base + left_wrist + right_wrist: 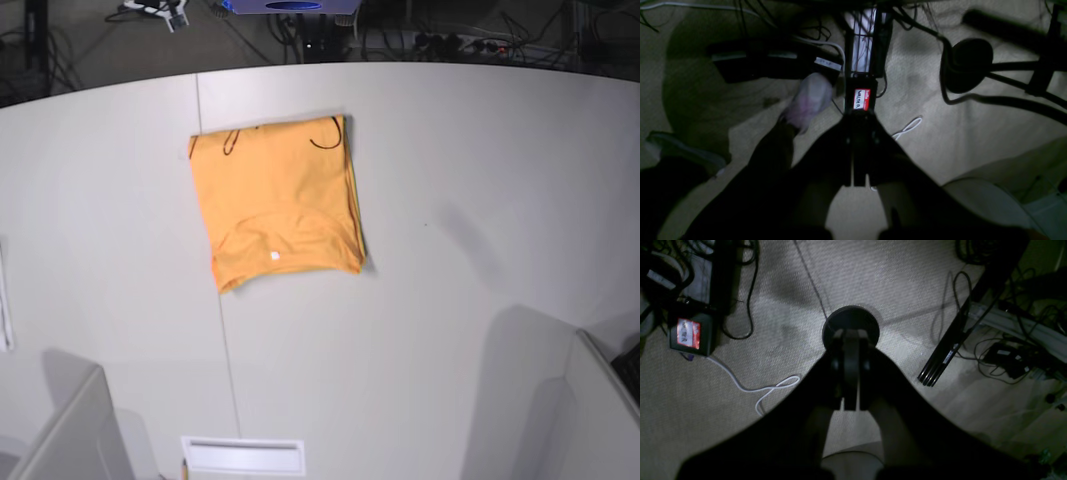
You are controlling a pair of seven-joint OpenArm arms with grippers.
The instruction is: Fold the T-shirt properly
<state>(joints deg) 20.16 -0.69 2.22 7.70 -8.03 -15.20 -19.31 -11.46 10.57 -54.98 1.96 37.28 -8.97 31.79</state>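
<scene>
Two claws, each clenched on nothing: the left gripper (pixel 858 181) and the right gripper (pixel 849 405) hang over dim carpet, their tips apparently pressed together. One T-shirt (pixel 276 204) lies folded on the white table (pixel 480 200), with neither arm over the table. One white cable (pixel 750 386) loops below the right gripper.

Overhead base view; wrist views toward carpeted floor (pixel 900 276)
</scene>
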